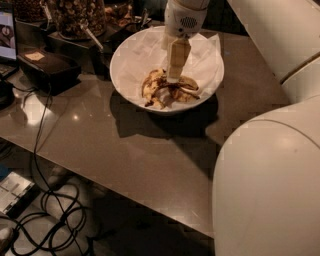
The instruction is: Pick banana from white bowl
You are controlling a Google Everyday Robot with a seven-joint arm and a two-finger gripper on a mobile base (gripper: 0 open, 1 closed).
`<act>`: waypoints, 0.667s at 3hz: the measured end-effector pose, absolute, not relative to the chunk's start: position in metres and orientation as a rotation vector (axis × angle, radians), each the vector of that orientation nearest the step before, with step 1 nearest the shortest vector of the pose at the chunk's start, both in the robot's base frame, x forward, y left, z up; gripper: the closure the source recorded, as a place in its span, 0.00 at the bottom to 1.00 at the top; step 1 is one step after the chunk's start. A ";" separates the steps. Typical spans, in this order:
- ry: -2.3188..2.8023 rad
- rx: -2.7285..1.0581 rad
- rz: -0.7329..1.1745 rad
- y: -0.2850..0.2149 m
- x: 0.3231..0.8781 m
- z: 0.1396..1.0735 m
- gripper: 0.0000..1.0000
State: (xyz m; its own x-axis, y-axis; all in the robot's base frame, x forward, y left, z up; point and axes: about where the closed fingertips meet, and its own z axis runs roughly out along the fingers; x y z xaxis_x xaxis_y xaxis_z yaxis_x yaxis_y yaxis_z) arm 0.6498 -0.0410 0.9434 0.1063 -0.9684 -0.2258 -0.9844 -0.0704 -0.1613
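The white bowl (pixel 131 60), lined with crumpled white paper, stands on the brown table at the top middle. A bunch of overripe, brown-blotched bananas lies at its bottom; the long curved banana (pixel 150 89) is on the bunch's left side. My gripper (pixel 173 77) hangs down from the white wrist into the bowl, its tip right at the top of the bunch, just right of the banana. Contact with the fruit cannot be told.
Glass jars of snacks (pixel 75 15) stand behind the bowl at the left. A black box (pixel 47 67) and a laptop screen (pixel 6 30) sit at the table's left end. Cables (pixel 50 210) lie on the floor. My white body (pixel 270 190) fills the right.
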 end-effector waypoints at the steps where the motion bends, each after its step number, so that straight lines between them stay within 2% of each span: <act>1: 1.949 -2.114 0.097 -0.040 0.655 0.936 0.26; 2: 1.975 -2.119 0.104 -0.039 0.662 0.924 0.26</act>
State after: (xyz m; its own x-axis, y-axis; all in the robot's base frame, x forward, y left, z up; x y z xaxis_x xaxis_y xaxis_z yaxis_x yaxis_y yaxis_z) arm 0.6623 -0.0393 0.9240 0.0823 -0.9731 -0.2153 -0.9902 -0.0554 -0.1278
